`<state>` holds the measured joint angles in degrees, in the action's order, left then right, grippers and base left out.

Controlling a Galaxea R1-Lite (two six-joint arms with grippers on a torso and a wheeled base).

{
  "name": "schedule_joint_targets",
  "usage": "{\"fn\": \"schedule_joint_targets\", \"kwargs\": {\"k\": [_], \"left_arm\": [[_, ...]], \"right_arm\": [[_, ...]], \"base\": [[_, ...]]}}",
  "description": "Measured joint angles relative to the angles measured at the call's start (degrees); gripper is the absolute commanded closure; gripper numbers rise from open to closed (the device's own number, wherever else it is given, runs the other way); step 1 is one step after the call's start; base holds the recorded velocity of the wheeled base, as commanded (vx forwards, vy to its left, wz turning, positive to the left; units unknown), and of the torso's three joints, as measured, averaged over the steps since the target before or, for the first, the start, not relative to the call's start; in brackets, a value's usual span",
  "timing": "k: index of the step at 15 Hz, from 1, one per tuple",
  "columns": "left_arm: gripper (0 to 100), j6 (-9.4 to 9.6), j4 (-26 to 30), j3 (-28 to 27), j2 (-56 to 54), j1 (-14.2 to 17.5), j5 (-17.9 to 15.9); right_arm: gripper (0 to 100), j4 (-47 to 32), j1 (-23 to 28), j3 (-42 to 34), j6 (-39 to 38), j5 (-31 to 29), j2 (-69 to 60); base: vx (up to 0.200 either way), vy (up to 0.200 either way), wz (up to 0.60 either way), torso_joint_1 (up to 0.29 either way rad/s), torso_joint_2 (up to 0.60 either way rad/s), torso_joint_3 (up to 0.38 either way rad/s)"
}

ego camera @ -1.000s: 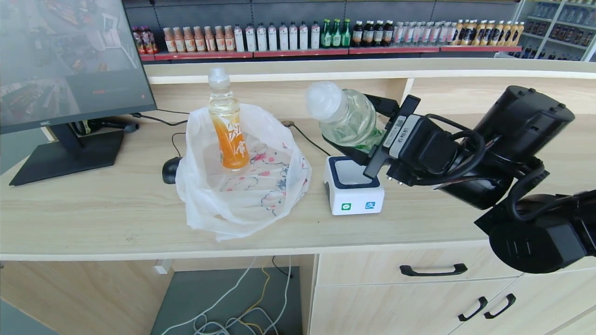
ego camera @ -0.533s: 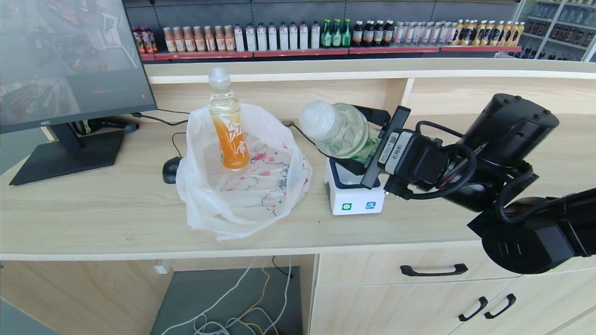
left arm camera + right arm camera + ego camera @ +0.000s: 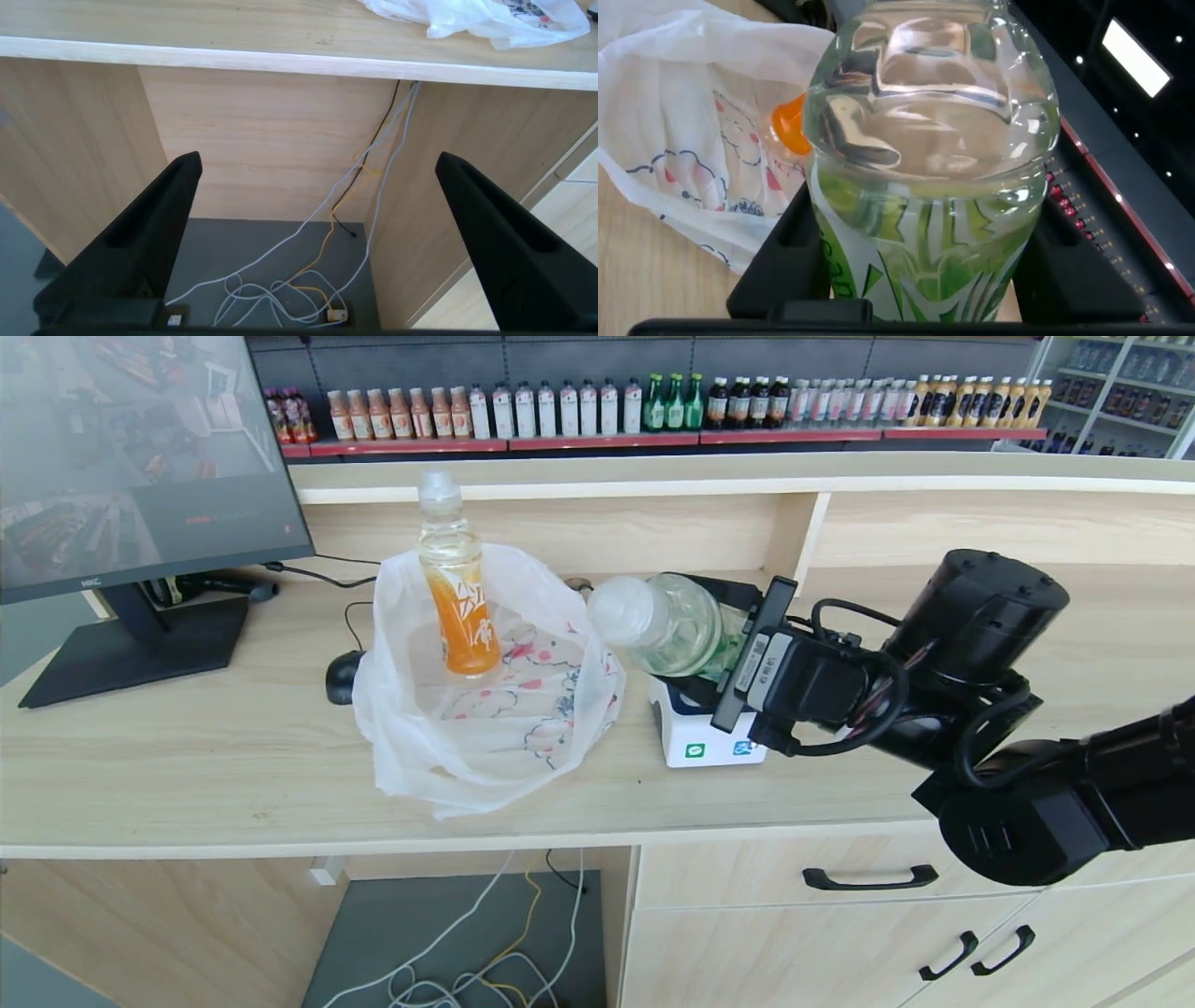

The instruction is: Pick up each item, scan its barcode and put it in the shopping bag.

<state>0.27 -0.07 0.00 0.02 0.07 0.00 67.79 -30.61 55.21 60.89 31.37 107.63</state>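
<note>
My right gripper (image 3: 705,630) is shut on a clear bottle with a green label (image 3: 667,623), held on its side just above the white barcode scanner (image 3: 695,737), its white cap pointing at the shopping bag (image 3: 485,705). In the right wrist view the clear bottle (image 3: 929,159) sits between the black fingers (image 3: 775,275), with the shopping bag (image 3: 677,163) beyond it. An orange drink bottle (image 3: 456,588) stands upright inside the bag. My left gripper (image 3: 318,243) hangs open below the counter's edge, with nothing between its fingers.
A monitor (image 3: 131,467) on a black stand occupies the counter's left, with a black mouse (image 3: 342,678) beside the bag. A raised ledge (image 3: 747,476) runs behind the counter. Drawers (image 3: 868,877) sit below at the right, and loose cables (image 3: 308,280) lie on the floor.
My right gripper has lowered the clear bottle and carried it left, from well above the scanner to just over it, nearer the bag. The bag and orange bottle stayed put.
</note>
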Motion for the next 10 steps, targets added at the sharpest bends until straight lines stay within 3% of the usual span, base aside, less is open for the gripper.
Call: {"fn": "schedule_joint_targets", "kwargs": {"k": [10], "left_arm": [[0, 0.0, 0.0, 0.0, 0.0, 0.0, 0.0]], "right_arm": [[100, 0.15, 1.01, -0.52, 0.9, 0.24, 1.85]], "base": [[0.0, 0.0, 0.0, 0.0, 0.0, 0.0]]}}
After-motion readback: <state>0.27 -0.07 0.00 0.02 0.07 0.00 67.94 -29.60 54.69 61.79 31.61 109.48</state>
